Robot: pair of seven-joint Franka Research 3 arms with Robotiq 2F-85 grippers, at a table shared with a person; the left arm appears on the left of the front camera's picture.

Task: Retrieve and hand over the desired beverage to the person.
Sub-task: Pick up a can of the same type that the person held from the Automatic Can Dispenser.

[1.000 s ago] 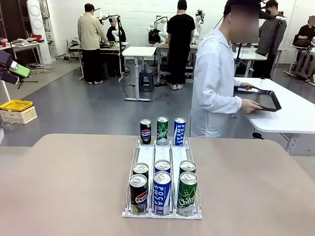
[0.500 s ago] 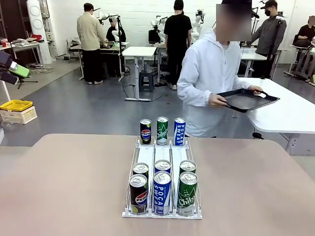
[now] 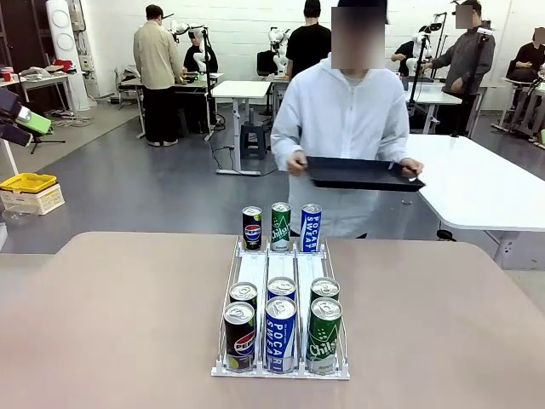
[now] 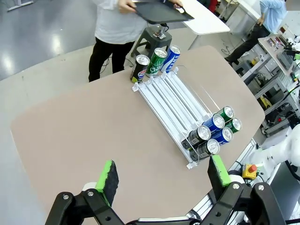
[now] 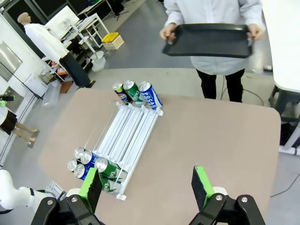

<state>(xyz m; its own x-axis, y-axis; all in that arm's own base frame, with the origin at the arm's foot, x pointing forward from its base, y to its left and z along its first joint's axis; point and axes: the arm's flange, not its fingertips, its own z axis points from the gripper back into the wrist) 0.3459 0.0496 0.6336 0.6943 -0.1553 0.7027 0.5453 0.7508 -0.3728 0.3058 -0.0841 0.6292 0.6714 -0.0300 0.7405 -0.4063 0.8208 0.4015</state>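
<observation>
The tray (image 3: 358,173) has been swung round by the person (image 3: 336,119) to face the desk (image 3: 111,315). Cans (image 3: 280,324) are stood upright in the rack (image 3: 281,268), midway between left gripper (image 4: 162,173) and right gripper (image 5: 146,182), both held agape; neither is favoured.

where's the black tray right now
In the front view the black tray is held in both hands by the person beyond the far edge of the table, slightly right of centre, above the back row of cans.

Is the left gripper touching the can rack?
Apart. The left wrist view shows the left gripper open above the table, well clear of the can rack.
</observation>
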